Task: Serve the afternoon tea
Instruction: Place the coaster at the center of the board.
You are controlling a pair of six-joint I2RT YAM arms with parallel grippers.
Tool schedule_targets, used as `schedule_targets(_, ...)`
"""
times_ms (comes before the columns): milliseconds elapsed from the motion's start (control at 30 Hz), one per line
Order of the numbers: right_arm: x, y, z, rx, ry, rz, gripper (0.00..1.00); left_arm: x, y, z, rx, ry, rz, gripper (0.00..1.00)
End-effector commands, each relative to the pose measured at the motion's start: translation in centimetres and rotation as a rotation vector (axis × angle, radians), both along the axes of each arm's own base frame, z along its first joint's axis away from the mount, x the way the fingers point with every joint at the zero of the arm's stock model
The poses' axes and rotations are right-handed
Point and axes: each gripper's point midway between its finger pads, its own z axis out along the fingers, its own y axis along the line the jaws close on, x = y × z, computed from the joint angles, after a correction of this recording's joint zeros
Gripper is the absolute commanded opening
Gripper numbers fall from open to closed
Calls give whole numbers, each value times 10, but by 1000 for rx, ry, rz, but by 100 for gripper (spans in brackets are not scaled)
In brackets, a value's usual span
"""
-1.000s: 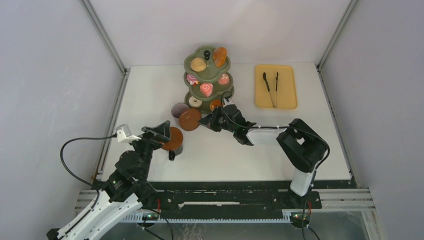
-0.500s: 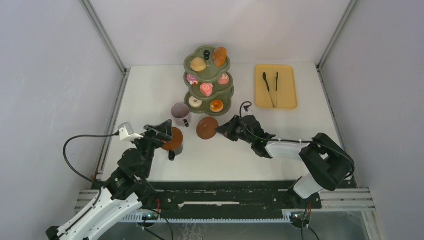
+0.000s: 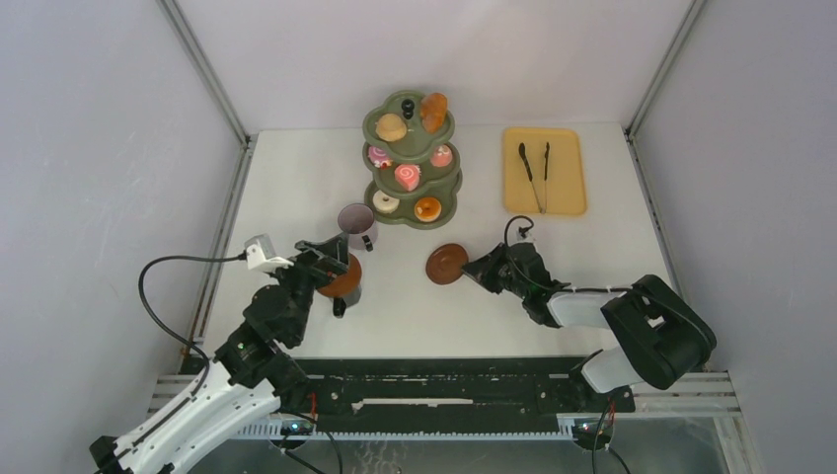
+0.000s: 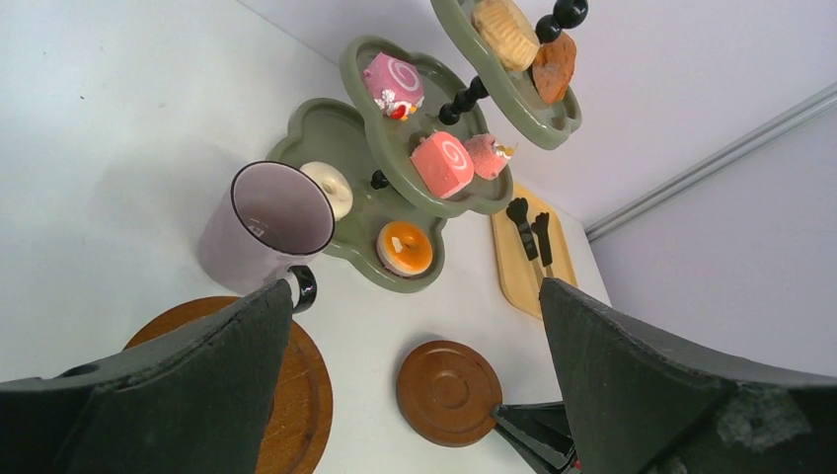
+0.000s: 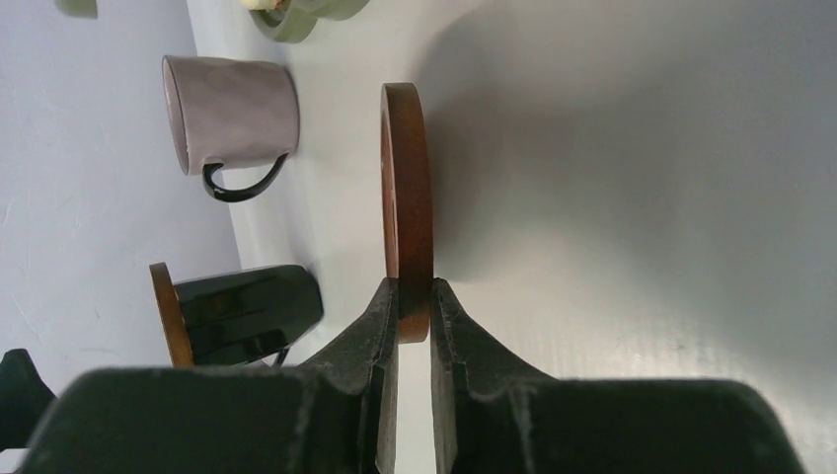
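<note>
1. The right end effector (image 5: 415, 296) is clenched on the rim of a brown saucer (image 5: 407, 188), with 1 finger on each face.
2. The saucer lies level with the surface (image 3: 296, 188) and is round, so it has no long axis to line up. It extends from the fingers toward the left. The pictures do not settle whether it rests on the surface or hangs just above it.
3. From above, the saucer sits in open ground in front of the green stand (image 3: 412, 158). It is near the stand but apart from it.
4. The relation that matters is the mauve cup (image 3: 356, 225). It stands upright to the left of the saucer and a little farther back, just beside the lowest tier of the stand. Its handle points toward the arms.
5. The left end effector (image 4: 415, 296) is released, its fingers spread wide and holding nothing. It hovers over a dark cup (image 3: 345, 288) capped by a second saucer (image 3: 342, 274).
6. The left arm is clearly the nearer one to both cups, and the right arm is the nearer one to the held saucer. Pairing cup and saucer therefore probably calls for the left arm to carry a cup rightward.
7. The cakes, donuts and buns sit on the 3 tiers of the stand.
8. A yellow tray (image 3: 568, 148) with black tongs (image 3: 534, 173) lies well apart at the right rear.
</note>
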Motion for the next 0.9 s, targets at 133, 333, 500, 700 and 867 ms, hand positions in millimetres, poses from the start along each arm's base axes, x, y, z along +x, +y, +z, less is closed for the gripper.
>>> schedule_targets(133,5,-4,9,64,-33,-17,1,3,-3,20,-55,-49,-2,100)
schedule_targets(333,-1,-13,-3,34,-4,-42,7,4,-4,17,-46,-41,-3,100)
schedule_targets(500,-8,-19,-20,-2,41,-49,18,5,-5,14,-45,-39,-3,100)
schedule_targets(700,-11,-22,-30,-29,70,-54,36,5,-4,15,-46,-41,2,100)
schedule_targets(867,-12,-25,-32,-56,77,-63,44,5,-4,15,-41,-41,1,100)
